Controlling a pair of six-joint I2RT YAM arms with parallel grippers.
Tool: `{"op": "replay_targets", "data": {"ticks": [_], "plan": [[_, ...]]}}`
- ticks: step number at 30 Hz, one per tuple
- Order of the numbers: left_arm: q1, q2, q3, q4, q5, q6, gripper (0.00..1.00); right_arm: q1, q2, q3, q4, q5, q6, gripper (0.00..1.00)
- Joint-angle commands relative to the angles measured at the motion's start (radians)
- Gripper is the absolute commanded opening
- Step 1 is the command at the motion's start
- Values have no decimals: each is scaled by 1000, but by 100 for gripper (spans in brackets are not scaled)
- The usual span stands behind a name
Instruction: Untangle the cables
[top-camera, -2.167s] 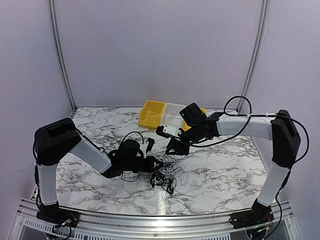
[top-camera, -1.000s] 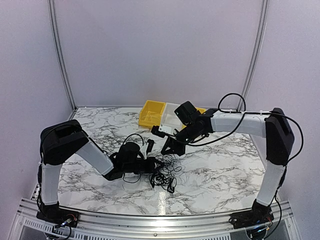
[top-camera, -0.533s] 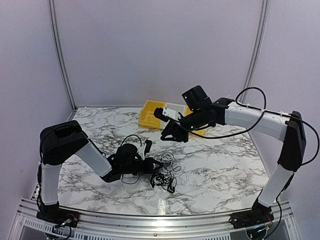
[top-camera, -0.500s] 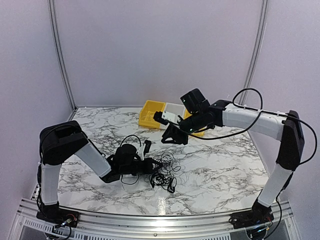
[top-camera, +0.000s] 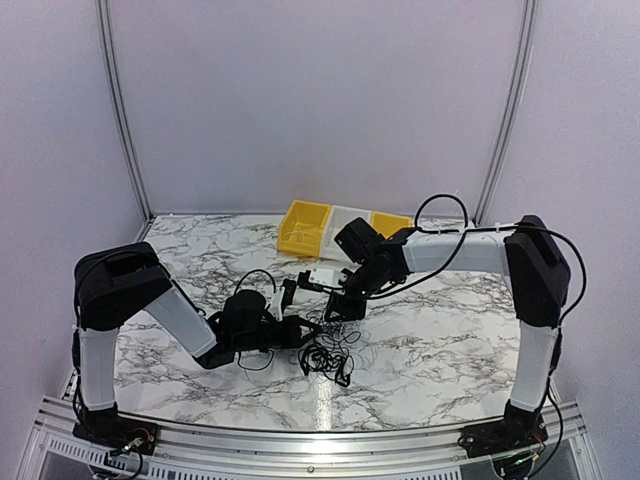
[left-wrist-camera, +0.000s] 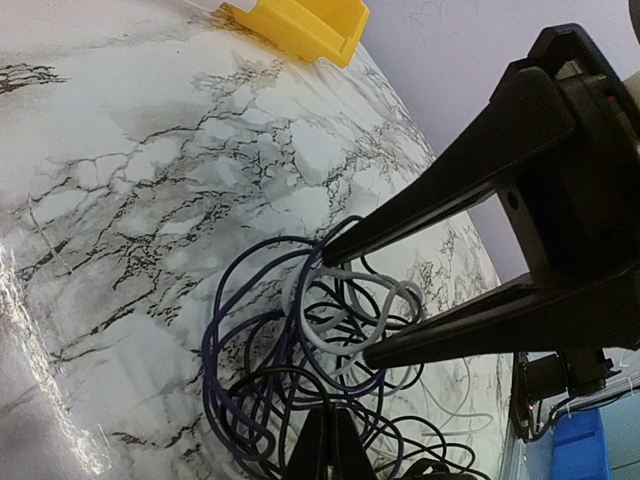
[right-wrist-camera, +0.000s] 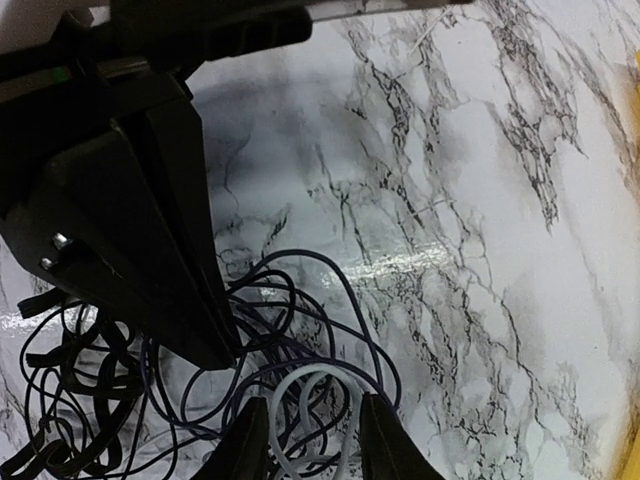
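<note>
From above, the left arm (top-camera: 180, 312) lies low with its elbow out, and the left gripper (top-camera: 298, 330) pokes into the left edge of the cables (top-camera: 330, 352). The right arm (top-camera: 460, 250) bends down just behind the knot. There's bare table (top-camera: 445, 340) right of the knot, and the yellow bin (top-camera: 305, 227) is well behind it.

Left wrist: fingers (left-wrist-camera: 318, 450) are clamped together among the strands, can't tell if one's caught.

Right wrist: the right gripper (right-wrist-camera: 315, 450) is spread, with a whitish loop (right-wrist-camera: 318, 378) between its fingers.

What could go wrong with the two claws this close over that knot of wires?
The right gripper is open around the whitish loop, which threads through the other cables. Closing may catch several strands, and pulling could tighten the knot. The left gripper is shut at the knot's edge. If its hold is weak, the whole tangle may drag along.
</note>
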Motion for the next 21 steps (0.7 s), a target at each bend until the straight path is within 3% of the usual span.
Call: {"op": "replay_targets", "data": {"ticks": [1, 11, 16, 21], "plan": [[2, -15, -6, 36, -7, -2, 0, 11, 31, 36, -13, 47, -12, 31], [2, -3, 4, 35, 1, -2, 0, 13, 43, 24, 24, 86, 10, 19], [3, -4, 1, 35, -3, -3, 0, 17, 38, 27, -5, 56, 5, 23], [2, 2, 4, 38, -8, -6, 0, 20, 17, 20, 9, 87, 22, 8]]}}
